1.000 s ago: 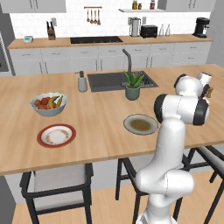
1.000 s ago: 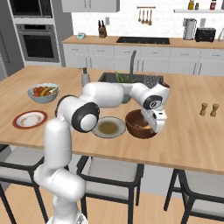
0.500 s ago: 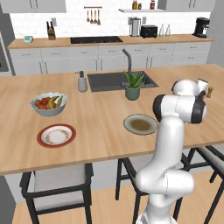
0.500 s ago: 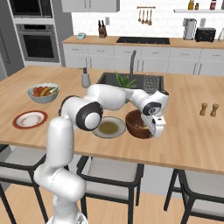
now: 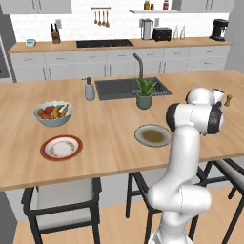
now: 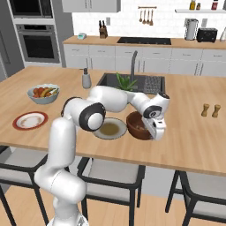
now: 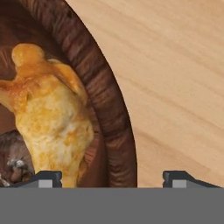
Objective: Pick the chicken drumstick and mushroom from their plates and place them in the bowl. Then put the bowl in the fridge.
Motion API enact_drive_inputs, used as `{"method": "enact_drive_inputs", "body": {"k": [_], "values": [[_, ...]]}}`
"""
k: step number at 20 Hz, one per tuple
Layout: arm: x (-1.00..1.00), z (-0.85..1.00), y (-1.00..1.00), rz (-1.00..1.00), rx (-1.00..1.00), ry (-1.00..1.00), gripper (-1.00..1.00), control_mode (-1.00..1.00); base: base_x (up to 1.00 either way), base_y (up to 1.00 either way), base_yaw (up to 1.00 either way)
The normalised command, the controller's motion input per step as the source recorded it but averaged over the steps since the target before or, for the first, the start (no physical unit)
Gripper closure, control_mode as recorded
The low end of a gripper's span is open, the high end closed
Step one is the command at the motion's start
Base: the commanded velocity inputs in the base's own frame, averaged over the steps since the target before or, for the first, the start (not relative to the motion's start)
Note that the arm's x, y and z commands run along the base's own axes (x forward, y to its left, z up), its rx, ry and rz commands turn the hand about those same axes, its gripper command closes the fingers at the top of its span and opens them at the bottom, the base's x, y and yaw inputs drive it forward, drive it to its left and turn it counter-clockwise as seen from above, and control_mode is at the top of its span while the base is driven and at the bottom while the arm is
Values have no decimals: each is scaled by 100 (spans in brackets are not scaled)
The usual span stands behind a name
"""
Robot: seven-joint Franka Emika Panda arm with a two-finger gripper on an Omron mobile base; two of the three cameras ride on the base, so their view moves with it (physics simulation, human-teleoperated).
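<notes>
1. The step in hand looks to be gripping the bowl by its rim, so it can go to the fridge. The chicken drumstick already lies inside it, and a small dark lump low beside it is probably the mushroom.
2. The fingers stand wide apart, one tip over the bowl's inside and the other over the bare counter, with the rim between them and nothing held.
3. To do it well, I judge the hand should come straight down until the rim wall sits deep between the fingers, then close firmly and lift level so the food does not slide out.
4. The inner finger sits close to the drumstick and may pinch the meat against the wall.
5. In the hand view, the drumstick's long axis runs top to bottom, knobby narrow end up and thick end toward the fingers.
6. In the right base view, the bowl stands on the counter just beside the olive plate.
</notes>
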Motion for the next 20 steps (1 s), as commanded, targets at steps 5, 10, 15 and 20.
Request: {"method": "enact_drive_inputs", "body": {"k": [5, 10, 15, 20], "values": [[35, -37, 38, 0, 0, 0, 100, -100, 0, 0, 0], [23, -12, 43, -3, -1, 2, 100, -100, 0, 0, 0], [-38, 7, 13, -2, -2, -1, 100, -100, 0, 0, 0], [-98, 38, 0, -5, -7, -29, 100, -100, 0, 0, 0]]}}
